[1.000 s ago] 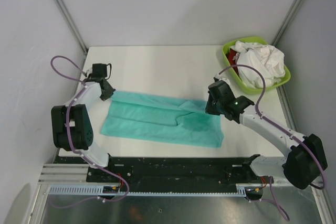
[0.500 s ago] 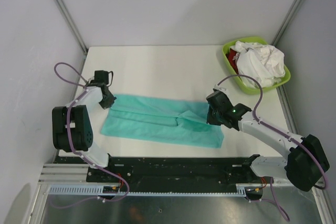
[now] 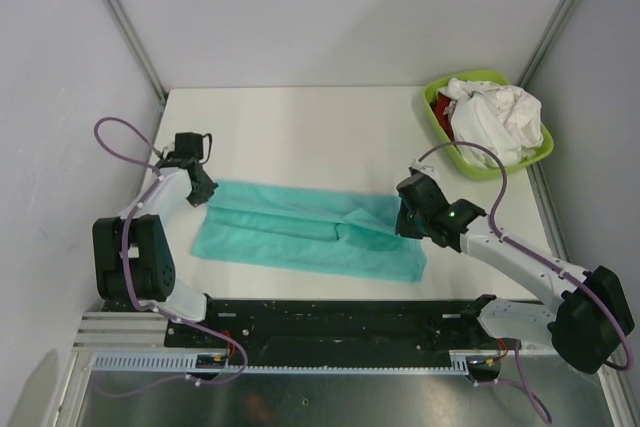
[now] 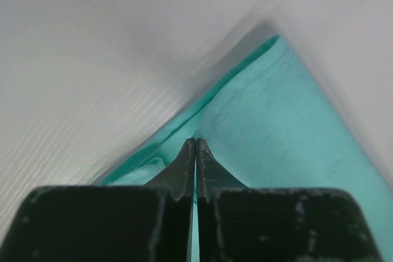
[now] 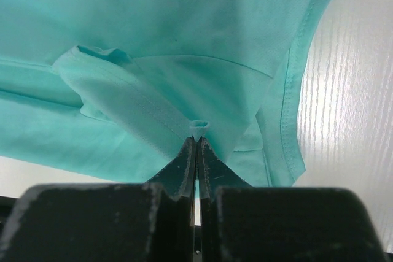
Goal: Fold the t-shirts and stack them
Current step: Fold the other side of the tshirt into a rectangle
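1. While the plain teal cloth t-shirt (image 3: 310,232) is lying folded into a long band across the near half of the white table (image 3: 300,122), I am gripping it at both ends.
2. My left gripper (image 3: 203,191) is sitting at the band's far-left corner. In the left wrist view its fingers (image 4: 178,173) are pressed together, with a hemmed fold of teal cloth pinched at their tips.
3. My right gripper (image 3: 405,219) is holding a raised fold near the middle of the band's right end. In the right wrist view its fingers (image 5: 215,173) are clamped tight, and a small nub of teal fabric is poking out just above the tips.
4. That same view is showing a folded flap of the shirt lying left of the pinch. A stitched hem is running down the right side, beside bare table.
5. Well apart from the teal shirt, a lime-green plastic basin (image 3: 438,135) is sitting at the table's far-right corner. It is holding a crumpled white t-shirt (image 3: 495,119), with a red t-shirt (image 3: 445,107) peeking out at the left side.
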